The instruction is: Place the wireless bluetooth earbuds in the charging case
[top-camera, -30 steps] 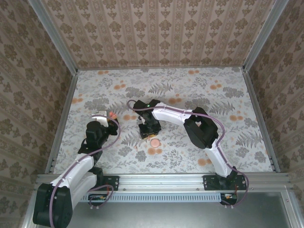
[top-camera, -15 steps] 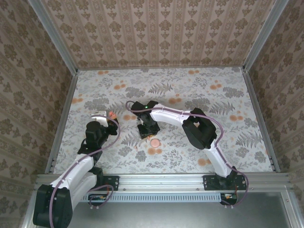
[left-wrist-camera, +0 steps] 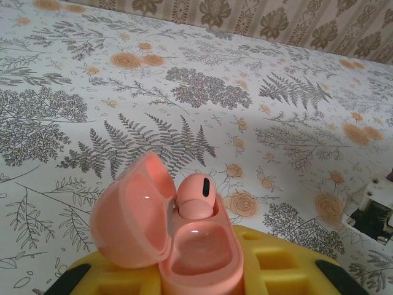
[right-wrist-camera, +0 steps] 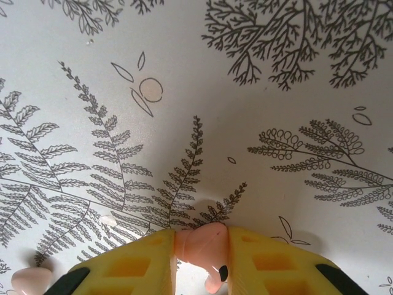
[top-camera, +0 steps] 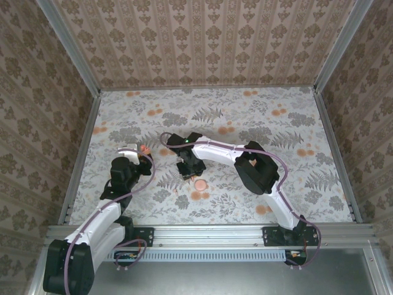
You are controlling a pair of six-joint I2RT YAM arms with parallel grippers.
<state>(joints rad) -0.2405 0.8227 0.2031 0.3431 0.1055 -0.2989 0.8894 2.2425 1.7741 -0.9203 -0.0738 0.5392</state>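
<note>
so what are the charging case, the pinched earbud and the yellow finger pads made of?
Charging case: pink plastic, glossy; bright highlights inside the lid. Pinched earbud: likely same plastic, smooth, softer sheen. Yellow finger pads: matte, no glare, moulded square pockets; rubber or printed plastic, cannot tell.

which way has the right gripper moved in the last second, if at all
Yes, slightly left: the right gripper, its fingers pinching an earbud, has drawn away from the round pink disc lying on the table.
</note>
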